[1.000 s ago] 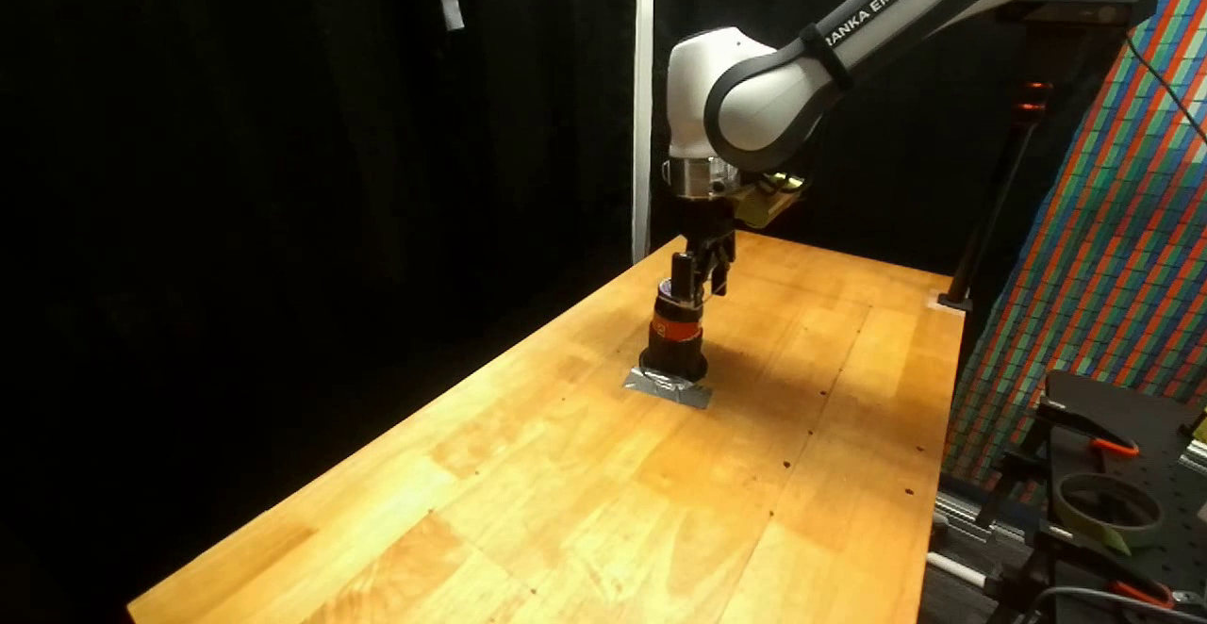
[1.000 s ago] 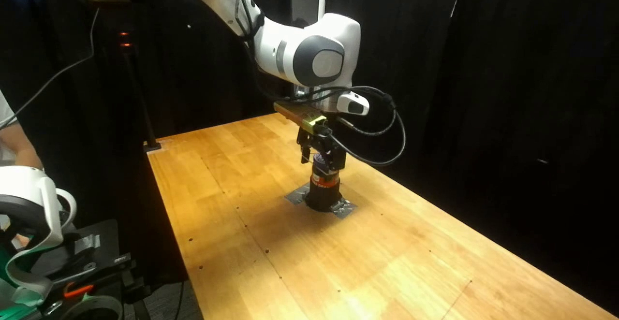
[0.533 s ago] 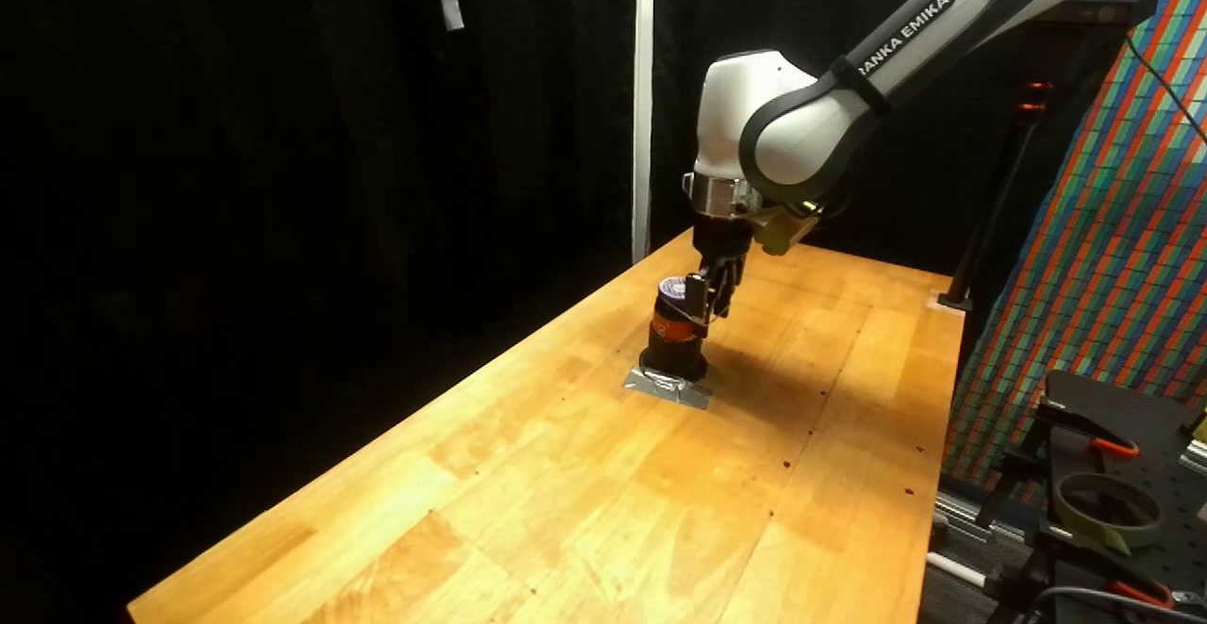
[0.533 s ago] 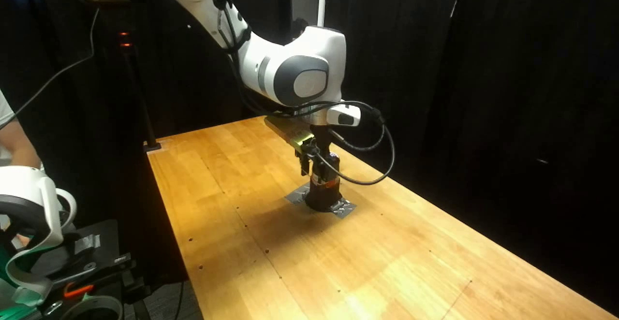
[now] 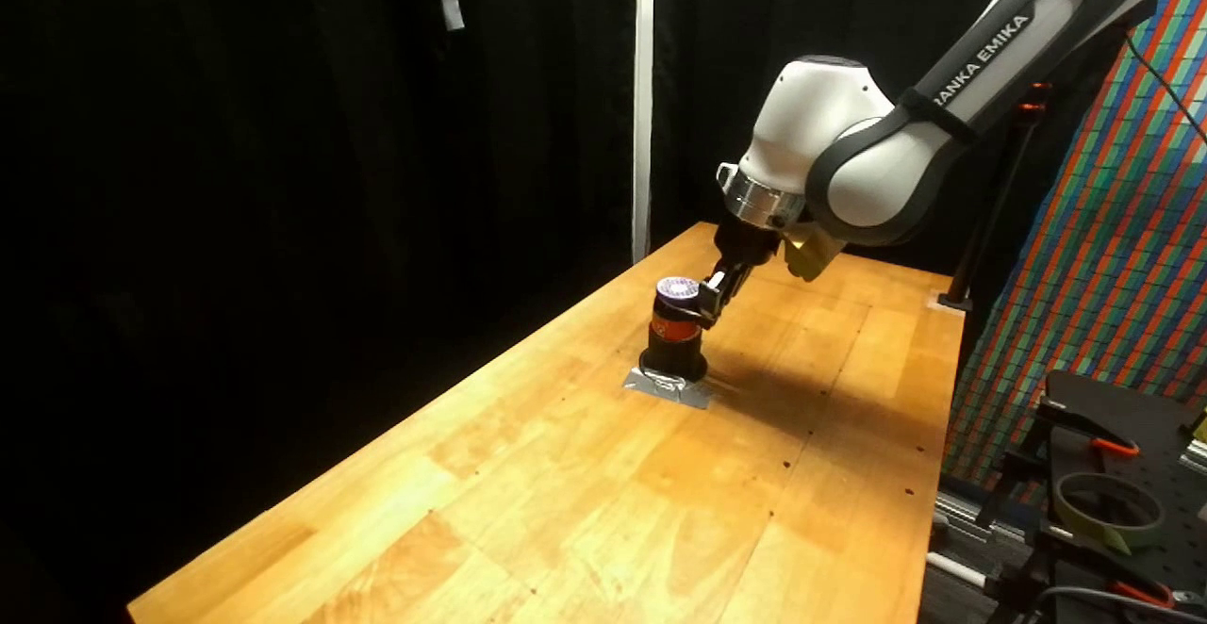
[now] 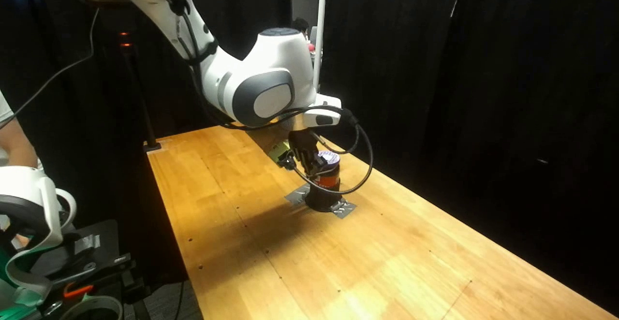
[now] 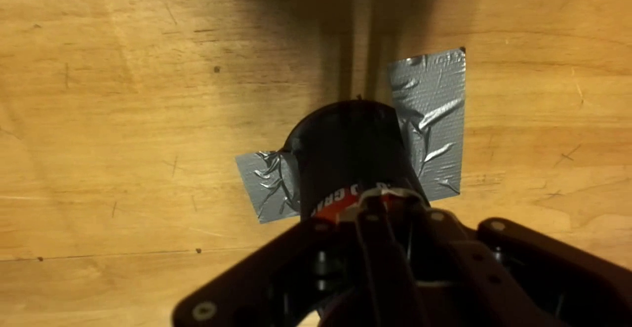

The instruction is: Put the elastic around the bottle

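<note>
The gripper [image 7: 405, 212] leans over, with its tips low. Its fingers are close together, but I can't tell if they press tight or pinch anything. The elastic [image 7: 399, 191] is a pale loop at the fingertips. In both exterior views a thin line runs from there across the top part of the bottle [image 5: 675, 332], so the loop seems to go round it. The bottle stands upright just beside the fingertips; I can't tell if they touch it.

The job now, I think, is to let the loop go. Keep low and close to the bottle so the loop is slack, then slip the tips out slowly. Going up too soon could drag the loop off the top.

Below the gripper, silver tape [image 7: 439, 129] touches the bottle's foot on two sides and likely holds it to the table [image 5: 603, 492]. Beside the gripper a cable [image 6: 371, 158] hangs in a big bend; it could catch, so turn gently. Well apart from the gripper, past the table's edge, is a bench [image 5: 1122, 407] with a roll [image 5: 1084, 528] on it.
</note>
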Robot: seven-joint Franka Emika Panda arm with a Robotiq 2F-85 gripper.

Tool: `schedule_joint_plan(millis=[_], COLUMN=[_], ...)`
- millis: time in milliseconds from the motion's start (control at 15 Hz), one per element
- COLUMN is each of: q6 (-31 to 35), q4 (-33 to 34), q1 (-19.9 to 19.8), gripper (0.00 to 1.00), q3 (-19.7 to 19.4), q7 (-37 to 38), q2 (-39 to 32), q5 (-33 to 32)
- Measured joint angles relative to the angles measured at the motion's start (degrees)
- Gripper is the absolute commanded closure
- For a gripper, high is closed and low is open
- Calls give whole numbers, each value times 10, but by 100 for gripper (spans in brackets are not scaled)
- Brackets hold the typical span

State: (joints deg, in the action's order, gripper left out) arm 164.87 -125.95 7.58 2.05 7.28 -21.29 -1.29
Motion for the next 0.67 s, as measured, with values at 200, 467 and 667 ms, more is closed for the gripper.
schedule_joint_plan(millis=[200,467,667], q6=[92,225,328], q4=[-52,-107,-140], q1=[12,49,76], gripper=[91,93,93], q3=[-13,-47,-66], q7=[6,10,8], q2=[21,29,26], q5=[-3,-8,-5])
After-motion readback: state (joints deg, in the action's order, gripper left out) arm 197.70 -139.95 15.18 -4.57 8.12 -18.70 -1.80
